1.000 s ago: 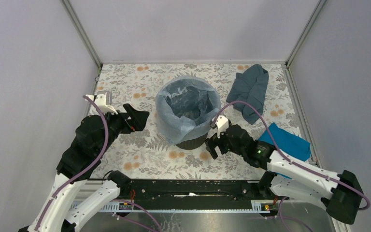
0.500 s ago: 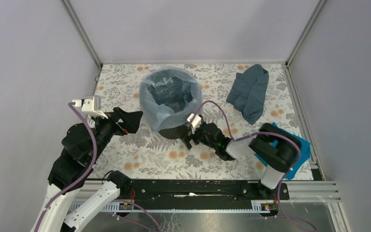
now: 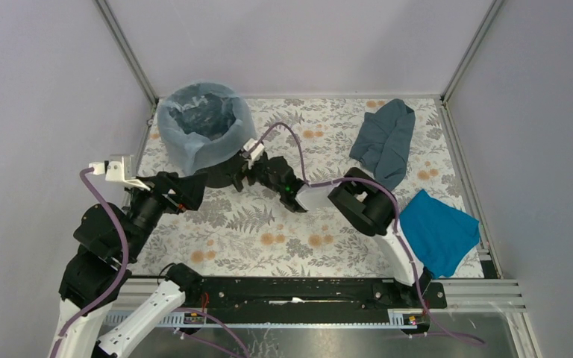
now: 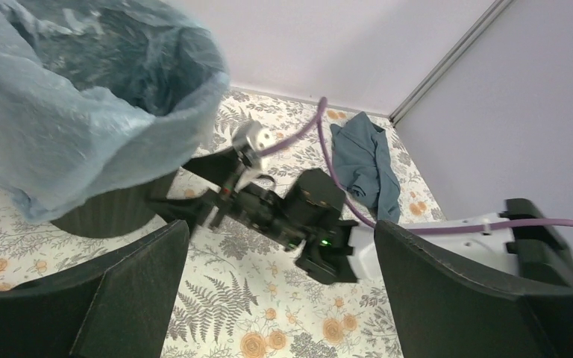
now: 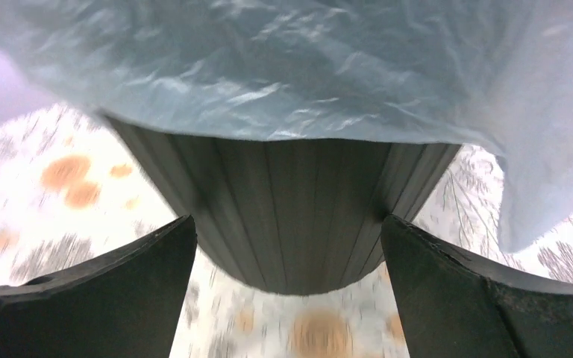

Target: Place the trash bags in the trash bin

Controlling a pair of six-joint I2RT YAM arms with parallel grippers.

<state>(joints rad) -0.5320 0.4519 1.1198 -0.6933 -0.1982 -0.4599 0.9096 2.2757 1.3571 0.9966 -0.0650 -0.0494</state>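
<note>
**Worktop** (image 3: 268,231): flowered covering; carries every item below.

**Bright blue cloth** (image 3: 436,231): near right, not part of the task.

**Left claw** (image 3: 192,192): jaws spread fully, nothing held. It is placed just beside the near-left side of the bin, and no contact can be confirmed.

**Right claw** (image 5: 287,227): jaws spread fully, nothing gripped. Both fingers stand at the right side of the bin's tapered base. Whether either finger touches it cannot be told.

**Trash bin** (image 3: 220,175): round, black, ribbed; stands upright in the far left corner. It is judged rigid but light, so it is likely to slide or tip if pushed low.

**Trash bag** (image 3: 194,145): pale blue film. It is seated inside the bin, with its mouth folded out over the rim and a loose skirt hanging down the outside. It is judged very light, limp, slippery and easily torn. A hold is best taken on the hanging skirt or a bunched fold, pinched firmly, not on the taut rim.

**Grey-blue cloth** (image 3: 385,142): far right, crumpled, well apart from the bin.
</note>
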